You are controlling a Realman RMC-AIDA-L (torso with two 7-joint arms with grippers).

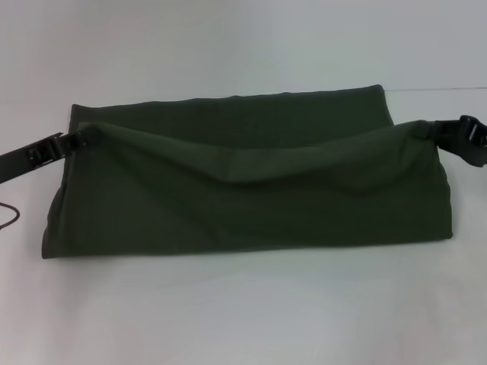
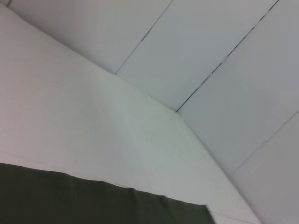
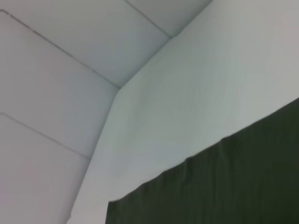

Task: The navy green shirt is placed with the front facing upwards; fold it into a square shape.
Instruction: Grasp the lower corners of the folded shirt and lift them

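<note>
A plain white table fills the head view, its surface running pale and unmarked toward the far edge. A thin dark cable loops at the table's left side. Behind, both wrist views show white wall panels divided by thin dark seams.

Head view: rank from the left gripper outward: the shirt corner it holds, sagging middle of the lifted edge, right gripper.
1. Shirt corner, pinched in the left gripper.
2. Sagging middle of the navy green shirt's lifted edge, centre.
3. Right gripper, far right.
</note>
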